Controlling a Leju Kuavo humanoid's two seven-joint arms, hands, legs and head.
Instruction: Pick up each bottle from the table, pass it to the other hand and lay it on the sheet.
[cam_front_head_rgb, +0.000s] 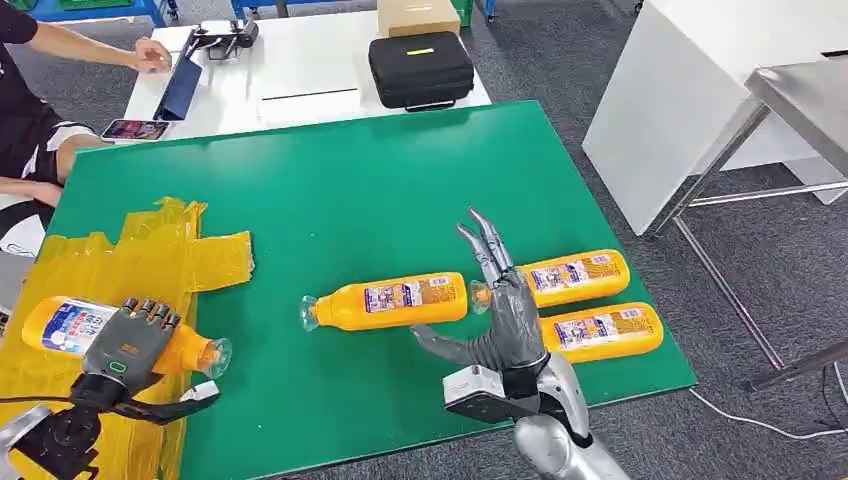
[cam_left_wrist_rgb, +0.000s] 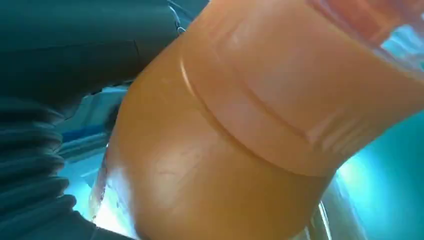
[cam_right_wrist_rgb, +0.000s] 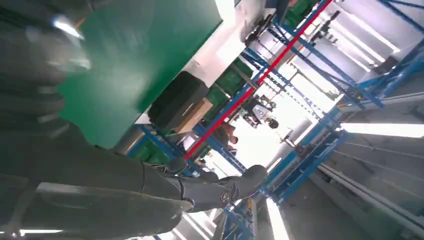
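Bottle (cam_front_head_rgb: 75, 328) number one, orange with a blue-and-white label, is held on its side above the crumpled yellow sheet (cam_front_head_rgb: 150, 255) at the left edge of the green table (cam_front_head_rgb: 340, 180), its clear cap end pointing toward the table's middle. The left hand (cam_front_head_rgb: 130, 345) is wrapped over it from above, fingers curled across the body near the neck (the left wrist view shows the orange plastic (cam_left_wrist_rgb: 240, 150) pressed up close against the grey ribbed cover). Three more orange bottles lie on the bare green top: the middle bottle (cam_front_head_rgb: 395, 298) alone near the centre, the far right bottle (cam_front_head_rgb: 575, 275) and the near right bottle (cam_front_head_rgb: 600, 332) side by side toward the right edge. The right hand (cam_front_head_rgb: 495, 310) hovers between the middle bottle and the right pair, holding nothing, fingers stretched forward and thumb spread wide. Beyond the green top, a white table carries a black case (cam_front_head_rgb: 420, 68); a person's arm (cam_front_head_rgb: 90, 45) reaches in at the upper left
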